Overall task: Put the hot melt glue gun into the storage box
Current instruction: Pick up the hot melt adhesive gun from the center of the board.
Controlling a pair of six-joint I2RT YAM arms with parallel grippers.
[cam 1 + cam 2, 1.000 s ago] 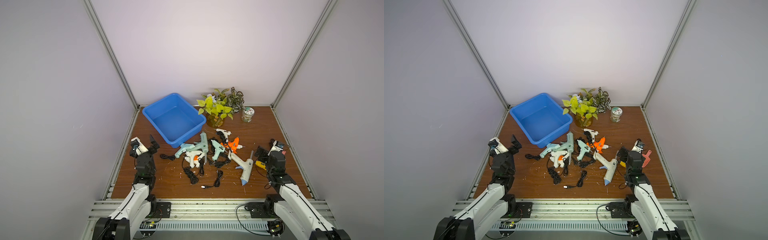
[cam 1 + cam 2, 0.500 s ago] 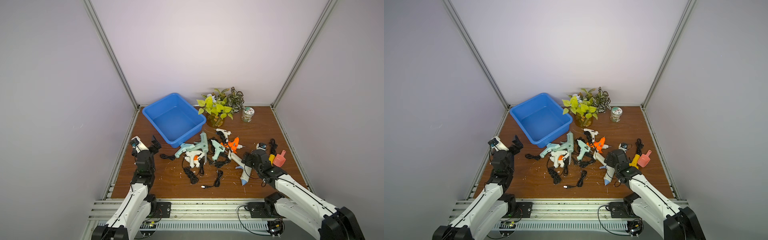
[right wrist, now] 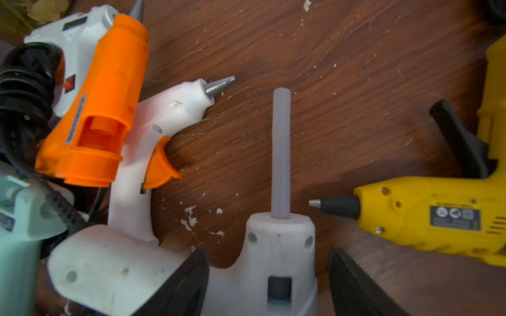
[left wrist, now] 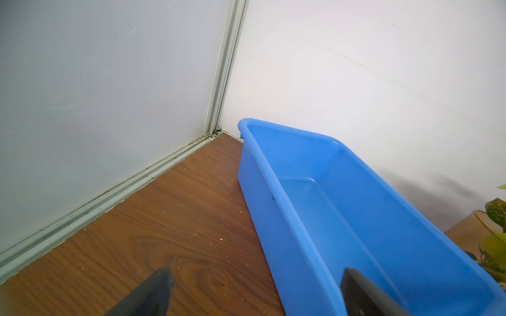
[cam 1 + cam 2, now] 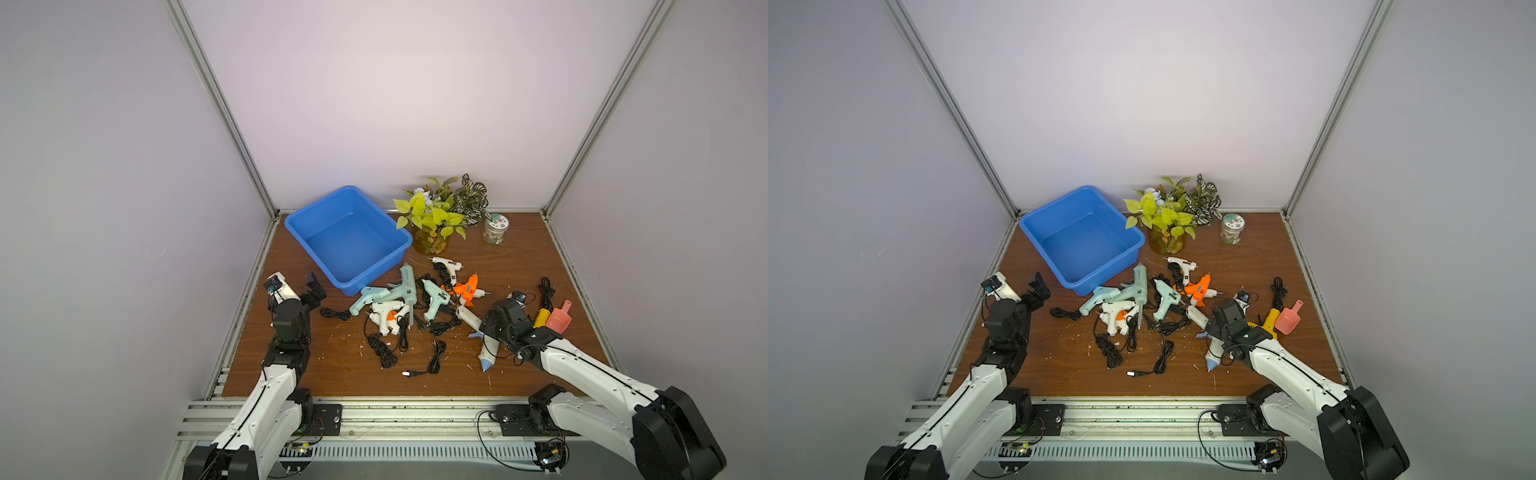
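Note:
The storage box (image 5: 374, 276) (image 5: 1108, 266) is a bright blue tub at the back left, with nothing in it. Several hot melt glue guns lie tangled with black cords in the middle of the floor. My right gripper (image 5: 485, 328) (image 5: 1212, 328) is down over a big white gun with a blue nozzle (image 5: 488, 353) (image 5: 1212, 357). In the right wrist view its jaws (image 3: 267, 251) straddle the rear of that gun (image 3: 279, 240), with a narrow gap on each side; a glue stick (image 3: 280, 153) pokes out of the gun's rear. My left gripper (image 5: 305, 291) (image 4: 256, 270) stands open beside the box wall (image 4: 276, 232).
Around the white gun lie an orange gun (image 3: 101, 109), a small white gun with an orange trigger (image 3: 164, 117) and a yellow gun (image 3: 438, 216) (image 5: 540, 318). A pink scoop (image 5: 559, 318) lies at the right. A potted plant (image 5: 432, 216) and a jar (image 5: 494, 228) stand at the back.
My right arm swung left from the right edge and came down over the big white gun, its jaws narrowing round the body. The left arm barely shifted.

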